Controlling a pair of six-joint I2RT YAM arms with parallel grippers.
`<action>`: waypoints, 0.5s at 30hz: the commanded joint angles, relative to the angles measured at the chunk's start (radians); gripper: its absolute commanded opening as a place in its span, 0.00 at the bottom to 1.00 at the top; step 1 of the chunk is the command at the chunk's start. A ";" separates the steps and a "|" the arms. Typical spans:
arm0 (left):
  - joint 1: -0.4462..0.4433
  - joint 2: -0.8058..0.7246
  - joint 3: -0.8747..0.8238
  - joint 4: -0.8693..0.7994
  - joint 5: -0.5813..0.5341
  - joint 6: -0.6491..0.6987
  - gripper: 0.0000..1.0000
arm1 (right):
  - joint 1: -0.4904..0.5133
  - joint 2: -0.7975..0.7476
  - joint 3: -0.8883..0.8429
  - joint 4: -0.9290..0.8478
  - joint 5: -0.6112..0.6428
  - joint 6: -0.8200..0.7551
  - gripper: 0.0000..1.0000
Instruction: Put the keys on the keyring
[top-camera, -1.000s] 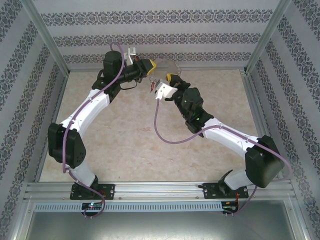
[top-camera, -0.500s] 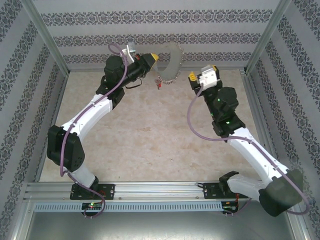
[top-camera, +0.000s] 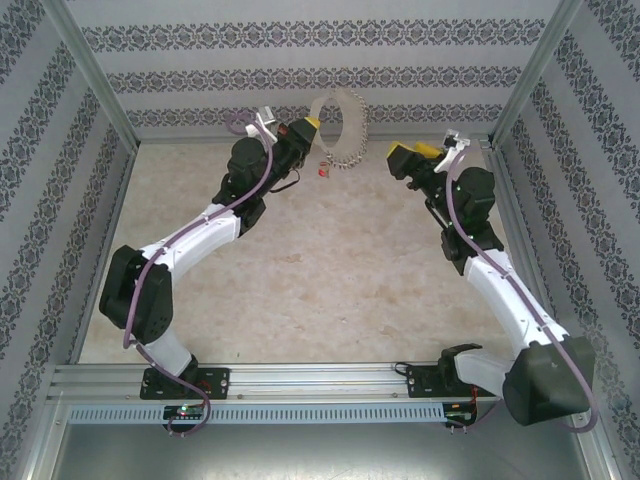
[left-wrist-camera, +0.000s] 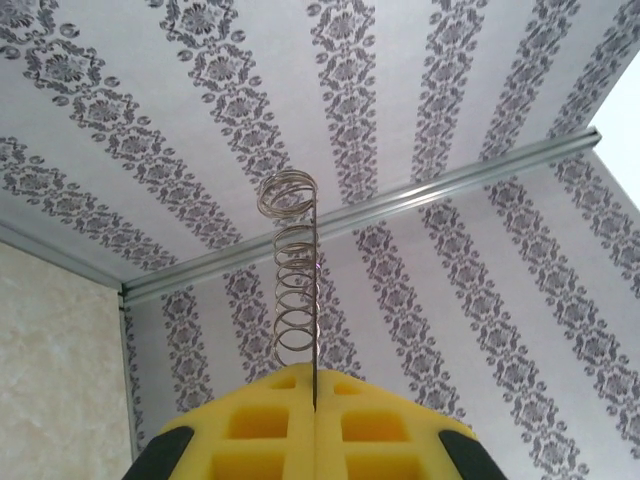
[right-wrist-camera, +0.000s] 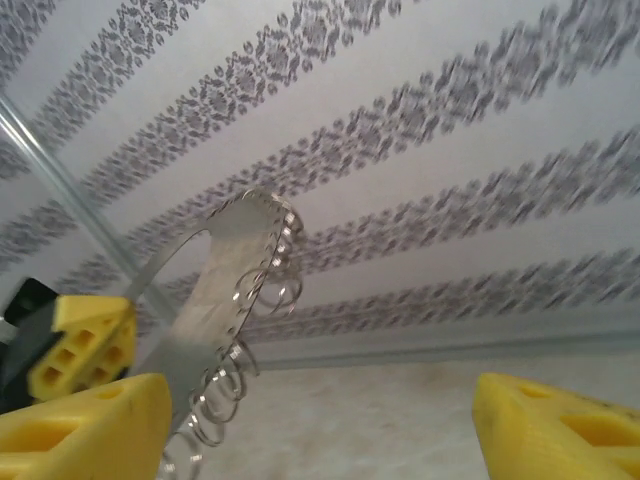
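Against patterned wallpaper (right-wrist-camera: 450, 120), flat grey keyring (right-wrist-camera: 215, 285) carries silvery rings.

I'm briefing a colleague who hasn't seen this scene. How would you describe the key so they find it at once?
Look at the patterned back wall, where the left gripper holds up a big grey loop fringed with small silvery rings. The key dangles just under the loop's lower end. It alone has a bright red head; the rings beside it are plain silver.
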 joint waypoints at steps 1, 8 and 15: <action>-0.021 -0.031 -0.019 0.135 -0.106 -0.055 0.00 | -0.004 0.040 0.034 0.095 -0.114 0.256 0.80; -0.042 -0.025 -0.078 0.209 -0.184 -0.125 0.00 | 0.027 0.138 0.083 0.190 -0.118 0.416 0.80; -0.060 0.007 -0.085 0.260 -0.196 -0.167 0.00 | 0.043 0.243 0.122 0.233 -0.109 0.529 0.78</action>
